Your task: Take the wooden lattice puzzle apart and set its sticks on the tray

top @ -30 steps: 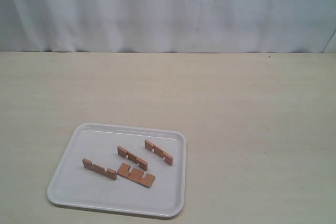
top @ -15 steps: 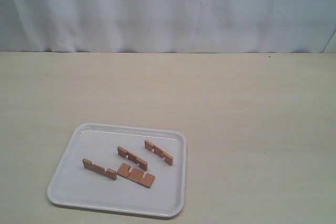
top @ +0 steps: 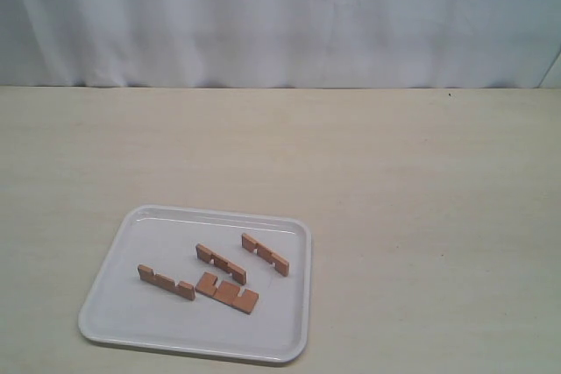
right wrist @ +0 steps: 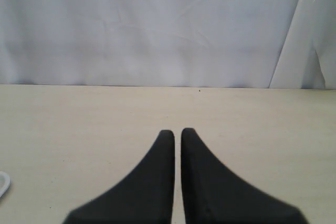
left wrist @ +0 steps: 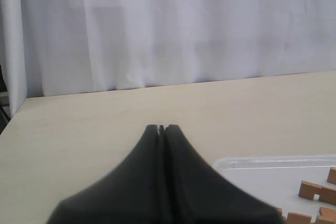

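The lattice puzzle is apart. Its several sticks lie separately on the white tray (top: 114,291) at the front left: one at the left (top: 166,282), one in the middle (top: 221,263), one nearer the right rim (top: 265,253), and one lying flat at the front (top: 228,292). Neither gripper shows in the exterior view. In the left wrist view my left gripper (left wrist: 161,127) is shut on nothing, with the tray (left wrist: 262,174) and some sticks (left wrist: 314,190) beside it. My right gripper (right wrist: 177,131) has its fingers almost together, holding nothing, above bare table.
The tray sits on a pale wooden table (top: 394,172) backed by a white curtain (top: 280,15). A corner of the tray (right wrist: 2,184) shows at the edge of the right wrist view.
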